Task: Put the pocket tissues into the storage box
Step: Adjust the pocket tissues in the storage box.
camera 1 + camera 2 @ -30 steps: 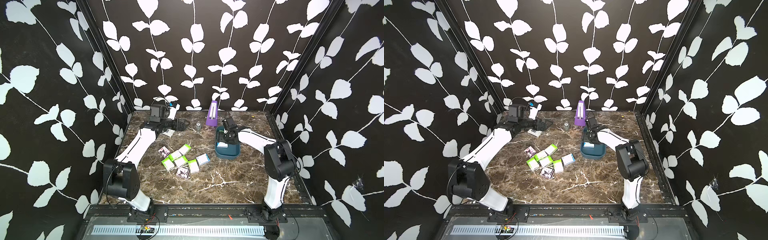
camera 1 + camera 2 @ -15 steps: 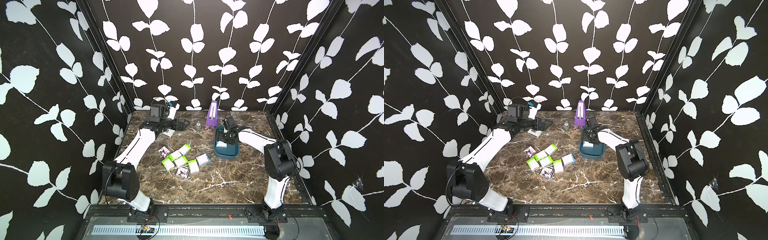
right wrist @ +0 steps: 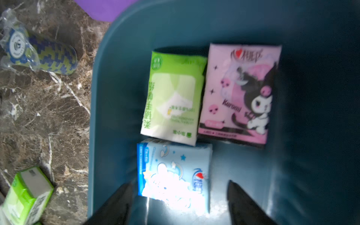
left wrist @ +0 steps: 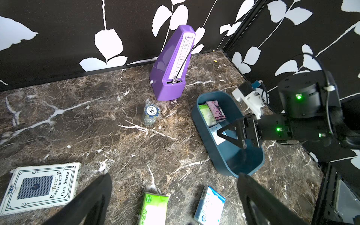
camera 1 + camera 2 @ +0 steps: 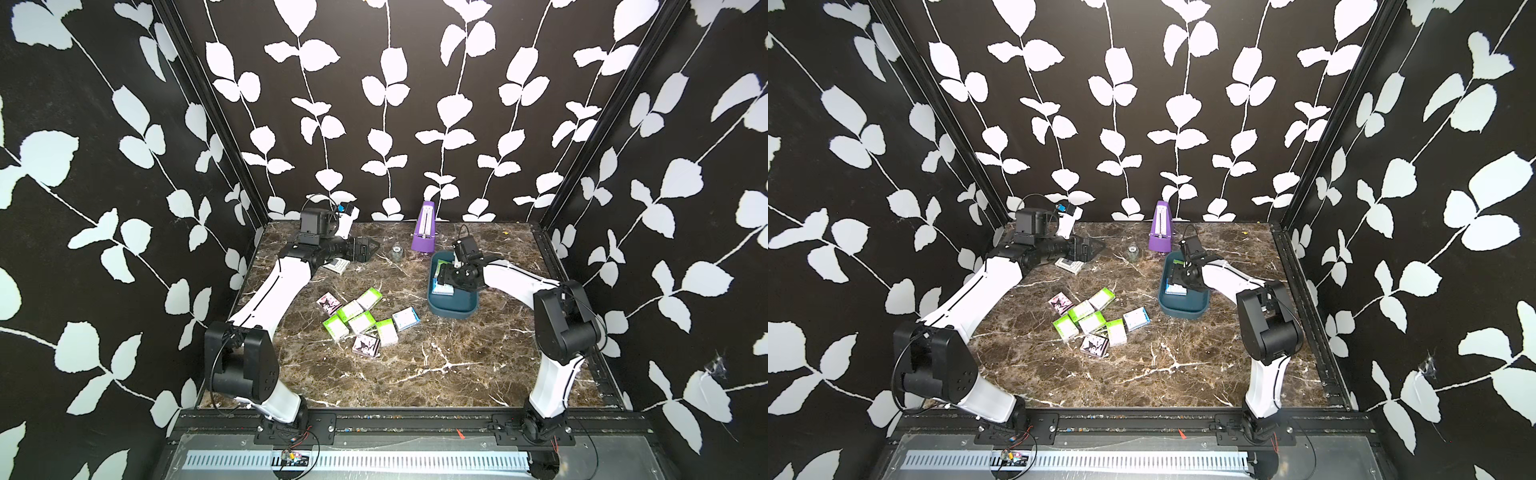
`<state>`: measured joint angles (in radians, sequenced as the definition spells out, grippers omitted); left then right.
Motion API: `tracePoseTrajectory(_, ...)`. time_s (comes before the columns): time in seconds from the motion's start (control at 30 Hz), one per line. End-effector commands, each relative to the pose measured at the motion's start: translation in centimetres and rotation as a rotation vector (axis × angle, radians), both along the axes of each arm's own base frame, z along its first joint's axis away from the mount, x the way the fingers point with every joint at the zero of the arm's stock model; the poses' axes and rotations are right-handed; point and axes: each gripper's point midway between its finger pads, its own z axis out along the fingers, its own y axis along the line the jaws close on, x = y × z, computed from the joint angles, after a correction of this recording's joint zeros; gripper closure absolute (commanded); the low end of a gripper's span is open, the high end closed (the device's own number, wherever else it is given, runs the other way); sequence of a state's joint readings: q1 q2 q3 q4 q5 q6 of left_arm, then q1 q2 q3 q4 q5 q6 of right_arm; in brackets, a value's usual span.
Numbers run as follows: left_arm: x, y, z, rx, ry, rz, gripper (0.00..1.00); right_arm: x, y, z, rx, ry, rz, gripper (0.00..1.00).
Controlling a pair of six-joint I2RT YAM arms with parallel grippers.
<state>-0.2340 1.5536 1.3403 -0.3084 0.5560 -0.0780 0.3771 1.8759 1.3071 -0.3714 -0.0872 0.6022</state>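
1. In both top views, the storage box (image 5: 453, 312) (image 5: 1183, 312) sits on the desk (image 5: 415, 374) at the robot's right, and the right gripper (image 5: 445, 277) hangs inside its walls. Nine or so loose pocket tissues (image 5: 365, 320) lie clustered mid-desk, well apart from that gripper. The left gripper (image 5: 368, 249) is held well up near the back, beside the card deck (image 5: 337, 266), with the purple metronome (image 5: 424, 228) behind the box.

2. In the left wrist view, the left gripper's fingers are spread wide and hold nothing. Two loose packets lie just ahead of it, a green one (image 4: 153, 208) and a blue one (image 4: 209, 204). The roll of poker chips (image 4: 151, 114) is further off.

3. In the right wrist view, the right gripper's fingers stand apart with nothing clamped. The blue packet (image 3: 175, 161) lies flat on the box floor between and just beyond the tips. A gap shows on one side of it, while the other finger is close to its edge. The green packet (image 3: 173, 97) and the pink packet (image 3: 237, 93) lie side by side further in, touching each other.

4. The step in hand looks like an adjustment of the packets in the box. To do it well, the jaws should be closed gently. The gripper should then open and rise straight up so no finger drags a packet or catches the box wall. It can then swing to the nearest loose packet in the cluster.
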Motion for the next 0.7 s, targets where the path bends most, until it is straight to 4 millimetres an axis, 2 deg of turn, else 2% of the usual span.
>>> tracePoseTrajectory(0.0, -0.6, 0.3, 0.9, 0.001, -0.024, 0.001, 0.01, -0.8, -0.6, -0.4, 0.018, 0.01, -0.013, 0.37)
tracePoseTrajectory(0.13, -0.6, 0.3, 1.0, 0.003, -0.027, -0.003, 0.01, -0.9, -0.9, -1.0, 0.026, 0.016, -0.028, 0.43)
tracePoseTrajectory(0.4, -0.5, 0.2, 1.2, 0.001, -0.028, -0.005, 0.01, -1.0, -1.4, -2.1, 0.025, 0.037, -0.029, 0.61)
tracePoseTrajectory(0.67, -0.4, 0.2, 1.2, -0.004, -0.026, -0.003, 0.01, -1.0, -0.6, -2.7, 0.059, 0.063, -0.014, 0.67)
